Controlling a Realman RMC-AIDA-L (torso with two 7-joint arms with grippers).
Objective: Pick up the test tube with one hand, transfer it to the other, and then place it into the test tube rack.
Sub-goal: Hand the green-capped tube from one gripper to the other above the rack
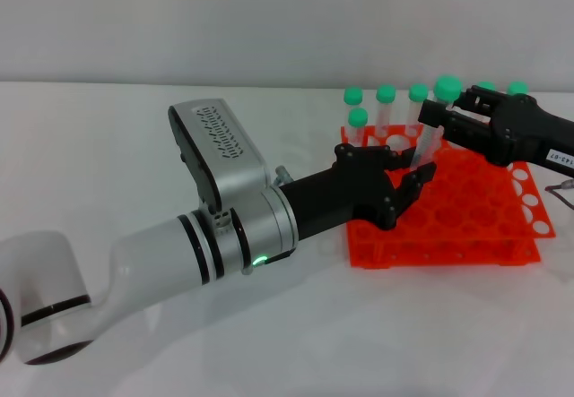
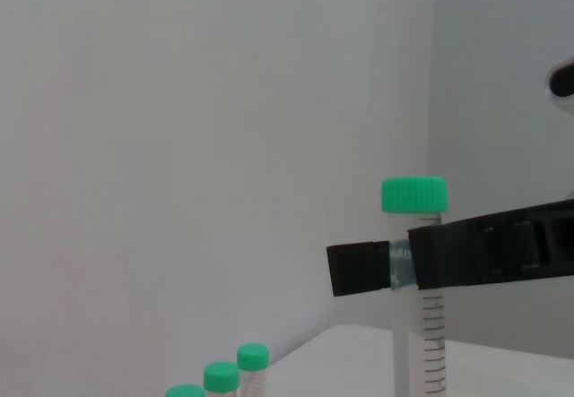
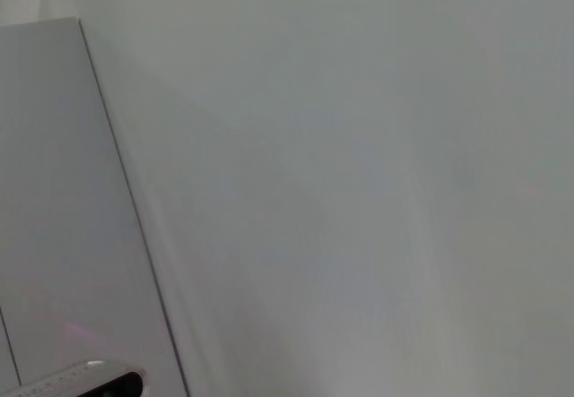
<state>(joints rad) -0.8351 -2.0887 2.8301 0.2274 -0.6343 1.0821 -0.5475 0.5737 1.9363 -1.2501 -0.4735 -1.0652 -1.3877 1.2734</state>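
Observation:
The test tube (image 1: 429, 142), clear with a green cap, hangs upright above the orange test tube rack (image 1: 466, 213). My right gripper (image 1: 437, 115), black with a white label, reaches in from the right and is closing on the tube just below its cap. The left wrist view shows the same: black fingers (image 2: 359, 269) close on the tube (image 2: 414, 236) under the cap. My left gripper (image 1: 404, 171), on the arm with the green ring light, is closed. Its fingers hold the tube's lower part, above the rack's left half.
Several more green-capped tubes (image 1: 386, 97) stand along the rack's far row, and three show in the left wrist view (image 2: 221, 376). A dark cable (image 1: 563, 186) lies at the right edge. The right wrist view shows only a pale wall.

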